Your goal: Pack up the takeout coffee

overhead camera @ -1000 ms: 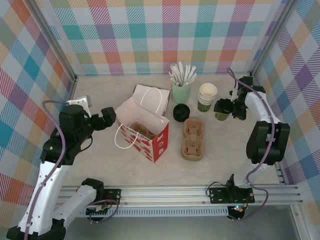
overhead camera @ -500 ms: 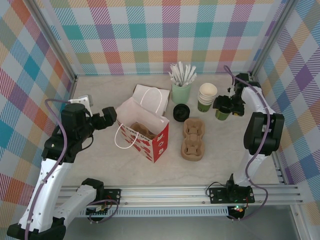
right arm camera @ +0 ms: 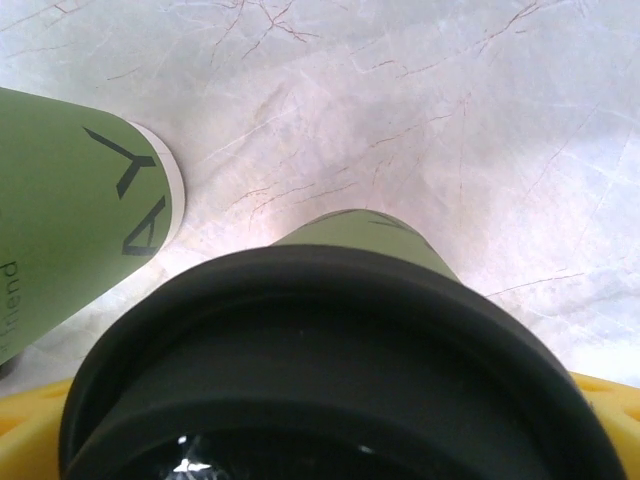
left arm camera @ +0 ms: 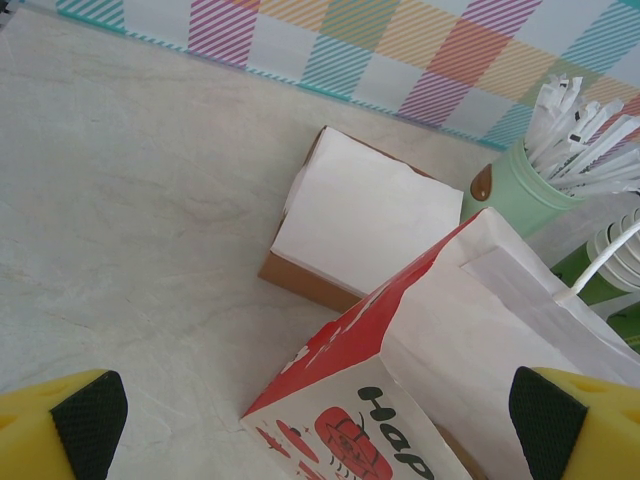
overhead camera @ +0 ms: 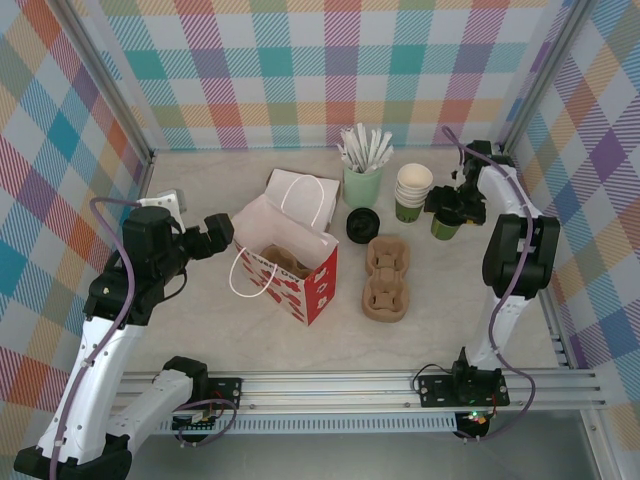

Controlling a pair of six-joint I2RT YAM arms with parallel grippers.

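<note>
Standing near the table's far right corner, the takeout coffee (overhead camera: 446, 228) is not yet gripped: the right tool (overhead camera: 444, 208) is spread wide around it. The left tool (overhead camera: 218, 232) is held open, empty. Bagging is left to do.

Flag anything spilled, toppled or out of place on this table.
Nothing stands out. The takeout coffee stands upright with its lid on, the cup stack and mint cup of sticks are upright, and the paper bag stands open. Nothing spilled.
</note>
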